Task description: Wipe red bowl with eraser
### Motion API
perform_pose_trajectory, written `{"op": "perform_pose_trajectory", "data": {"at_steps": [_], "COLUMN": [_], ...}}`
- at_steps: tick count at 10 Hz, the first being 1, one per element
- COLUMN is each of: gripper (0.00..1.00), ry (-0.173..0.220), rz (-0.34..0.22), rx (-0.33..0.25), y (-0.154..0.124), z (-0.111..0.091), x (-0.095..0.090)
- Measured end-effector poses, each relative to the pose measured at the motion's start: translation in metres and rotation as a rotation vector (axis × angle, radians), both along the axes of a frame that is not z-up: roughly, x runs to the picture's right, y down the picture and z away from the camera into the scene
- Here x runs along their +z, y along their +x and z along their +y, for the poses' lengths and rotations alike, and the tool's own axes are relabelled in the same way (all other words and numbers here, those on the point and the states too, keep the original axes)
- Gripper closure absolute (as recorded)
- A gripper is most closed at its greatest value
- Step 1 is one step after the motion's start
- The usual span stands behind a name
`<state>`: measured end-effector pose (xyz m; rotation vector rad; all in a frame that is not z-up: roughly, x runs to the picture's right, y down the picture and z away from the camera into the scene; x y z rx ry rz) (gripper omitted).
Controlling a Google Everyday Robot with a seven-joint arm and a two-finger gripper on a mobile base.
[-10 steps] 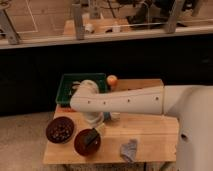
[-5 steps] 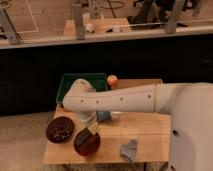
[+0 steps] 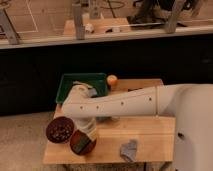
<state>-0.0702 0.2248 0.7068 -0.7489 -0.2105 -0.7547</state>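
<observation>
My claw (image 3: pixel 88 135) is clamped on the eraser (image 3: pixel 90 146), right above the red bowl (image 3: pixel 77 145) at the table's (image 3: pixel 150 135) near left; the eraser sits over the bowl's middle; wiping should run leftward.

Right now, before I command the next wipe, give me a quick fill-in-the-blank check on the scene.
1. The end effector is down at the red bowl, with the dark brown bowl just to its ___ in the picture.
2. The grey-blue cloth lies on the table, to the ___ of the red bowl.
3. The tray at the table's back left is coloured ___.
Missing words: left; right; green.
</observation>
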Motion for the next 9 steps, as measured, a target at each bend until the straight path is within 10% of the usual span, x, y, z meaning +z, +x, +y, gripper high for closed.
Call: {"op": "perform_pose_trajectory", "data": {"at_steps": [4, 9], "gripper": [1.0, 1.0], "ry": [0.005, 0.051], "rz": [0.05, 0.02], "rx": [0.033, 0.013], "y": [0.032, -0.015], "z": [-0.006, -0.036], "x": [0.007, 0.022]}}
